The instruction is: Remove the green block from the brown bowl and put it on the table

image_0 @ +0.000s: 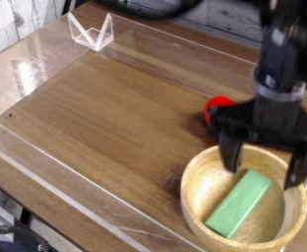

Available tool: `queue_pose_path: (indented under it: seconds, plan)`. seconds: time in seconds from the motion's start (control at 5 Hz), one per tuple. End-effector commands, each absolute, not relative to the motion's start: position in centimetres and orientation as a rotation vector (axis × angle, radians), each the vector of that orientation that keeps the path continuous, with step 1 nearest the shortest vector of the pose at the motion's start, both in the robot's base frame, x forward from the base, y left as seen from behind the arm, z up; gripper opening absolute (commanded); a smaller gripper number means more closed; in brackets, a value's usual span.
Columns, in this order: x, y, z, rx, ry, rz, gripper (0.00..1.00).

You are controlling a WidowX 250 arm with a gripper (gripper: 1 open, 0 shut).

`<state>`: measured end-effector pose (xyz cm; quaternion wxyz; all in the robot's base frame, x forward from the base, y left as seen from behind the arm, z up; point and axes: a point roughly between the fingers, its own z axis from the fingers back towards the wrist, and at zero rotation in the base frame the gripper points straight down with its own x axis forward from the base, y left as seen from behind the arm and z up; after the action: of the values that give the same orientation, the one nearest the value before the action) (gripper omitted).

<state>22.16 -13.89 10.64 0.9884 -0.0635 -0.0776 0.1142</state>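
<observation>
The green block lies flat inside the brown bowl, at the front right of the table. My gripper hangs open right above the bowl, pointing almost straight down. One dark finger reaches down at the bowl's back left rim and the other sits toward the right side. The block's upper end lies between and just below them. Nothing is held.
A red strawberry-like toy sits just behind the bowl, partly hidden by the gripper. Low clear plastic walls edge the table, with a folded clear piece at the back left corner.
</observation>
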Motion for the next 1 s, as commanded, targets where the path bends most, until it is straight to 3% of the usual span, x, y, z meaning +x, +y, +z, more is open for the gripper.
queue_pose_path:
  seconds: [0.0, 0.2, 0.4, 0.6, 0.8]
  plan:
    - [22.3, -14.0, 9.8, -0.140, -0.182, 0.290, 1.00]
    - [21.9, -14.2, 10.5, -0.135, -0.183, 0.311, 0.00]
    - [21.6, -13.6, 12.8, -0.116, -0.200, 0.311, 0.00]
    - [23.1, -12.1, 15.7, -0.122, -0.223, 0.343, 0.00]
    - [24.3, -12.1, 16.7, -0.141, -0.232, 0.387, 0.00]
